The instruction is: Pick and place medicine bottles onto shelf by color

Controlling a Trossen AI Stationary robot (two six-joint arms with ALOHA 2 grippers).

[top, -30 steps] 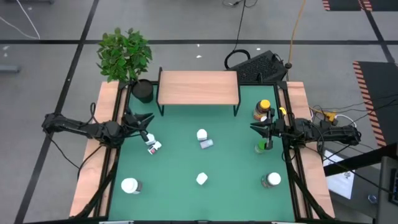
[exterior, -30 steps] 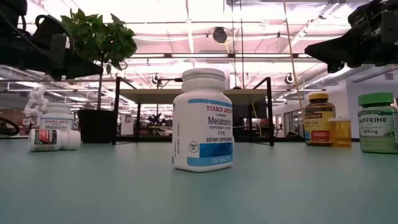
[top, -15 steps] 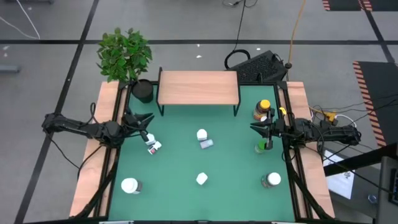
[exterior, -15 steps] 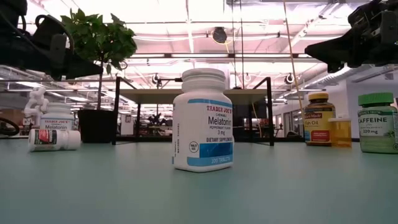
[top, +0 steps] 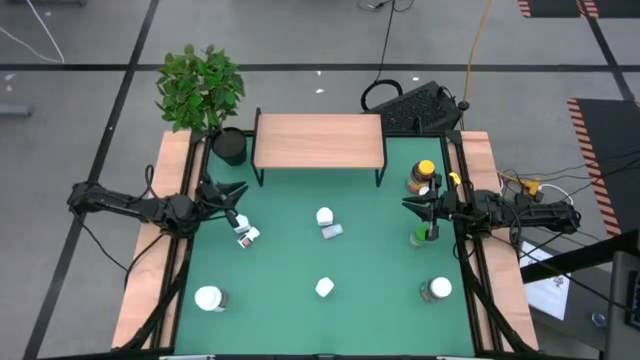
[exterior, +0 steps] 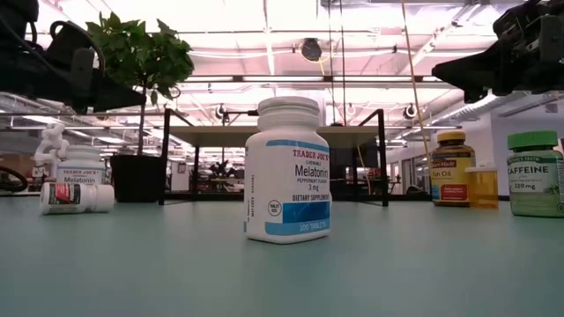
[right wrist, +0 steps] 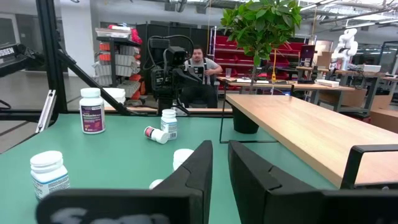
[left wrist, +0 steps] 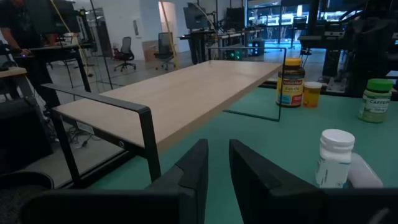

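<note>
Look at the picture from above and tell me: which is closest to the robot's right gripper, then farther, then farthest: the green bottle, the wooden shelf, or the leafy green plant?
Going by the high view, from the right gripper:
1. The green medicine bottle, just beside the gripper at the table's right side.
2. The light wood shelf with black legs, at the table's back middle.
3. The leafy green plant, at the far back left corner.

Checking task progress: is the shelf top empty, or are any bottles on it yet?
Empty. The high view shows the shelf bare wood, and the left wrist view agrees; the bottles, such as the yellow-capped one, stand on the green table.
</note>
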